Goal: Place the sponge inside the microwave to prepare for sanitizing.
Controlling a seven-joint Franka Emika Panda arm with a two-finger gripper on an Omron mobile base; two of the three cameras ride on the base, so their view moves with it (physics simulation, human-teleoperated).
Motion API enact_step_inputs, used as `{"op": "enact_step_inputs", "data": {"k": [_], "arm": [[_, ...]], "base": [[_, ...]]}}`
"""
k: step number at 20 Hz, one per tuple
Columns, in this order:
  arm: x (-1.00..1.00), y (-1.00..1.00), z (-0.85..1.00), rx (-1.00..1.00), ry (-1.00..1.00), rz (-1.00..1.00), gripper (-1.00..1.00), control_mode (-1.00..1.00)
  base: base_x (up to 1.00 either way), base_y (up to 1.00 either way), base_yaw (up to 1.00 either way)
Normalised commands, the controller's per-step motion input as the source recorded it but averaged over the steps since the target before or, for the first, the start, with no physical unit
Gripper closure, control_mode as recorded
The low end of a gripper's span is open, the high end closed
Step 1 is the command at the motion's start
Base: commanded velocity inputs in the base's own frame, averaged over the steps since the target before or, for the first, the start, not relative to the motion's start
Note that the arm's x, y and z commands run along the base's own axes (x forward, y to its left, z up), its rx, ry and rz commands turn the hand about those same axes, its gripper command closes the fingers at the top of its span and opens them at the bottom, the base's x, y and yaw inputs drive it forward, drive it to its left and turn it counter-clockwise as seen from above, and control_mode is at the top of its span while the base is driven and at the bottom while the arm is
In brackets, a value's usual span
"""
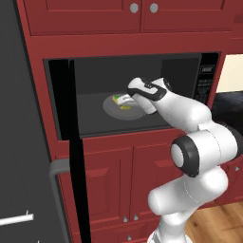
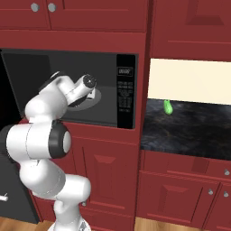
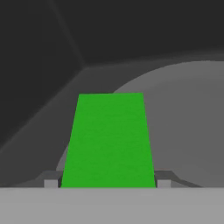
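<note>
The sponge (image 3: 108, 140) shows its bright green face, a tall block that narrows toward its far end. Its near end sits between the two grey fingertips (image 3: 51, 182) of the tool (image 3: 107, 183), one touching each side. Beyond and to the right lies the round grey turntable (image 3: 188, 113). The dark walls of the microwave (image 3: 39, 52) meet in a far corner at the upper left.

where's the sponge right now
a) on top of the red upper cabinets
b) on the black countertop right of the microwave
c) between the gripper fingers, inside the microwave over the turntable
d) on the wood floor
c: the green sponge sits between the gripper fingers, inside the open microwave above the round turntable.
</note>
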Motion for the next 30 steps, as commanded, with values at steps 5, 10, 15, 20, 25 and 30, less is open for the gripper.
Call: {"op": "enact_step_inputs", "data": {"k": [5, 10, 15, 20, 25, 30], "arm": [[0.25, 0.0, -0.08, -0.03, 0.0, -0.01, 1.0, -1.0], [0.15, 0.01, -0.17, -0.05, 0.0, 0.0, 1.0, -1.0], [0.06, 0.02, -0.22, -0.05, 0.0, 0.0, 1.0, -1.0], [0.06, 0.0, -0.24, -0.06, 0.0, 0.0, 1.0, -1.0], [0.05, -0.02, -0.23, -0.04, 0.0, -0.02, 1.0, -1.0], [0.0, -0.1, -0.2, -0.02, 0.0, -0.04, 1.0, -1.0]], "base": [[0.0, 0.0, 0.0], [0.0, 0.0, 0.0], [0.0, 0.0, 0.0], [0.0, 0.0, 0.0], [0.0, 0.0, 0.0], [0.0, 0.0, 0.0]]}}
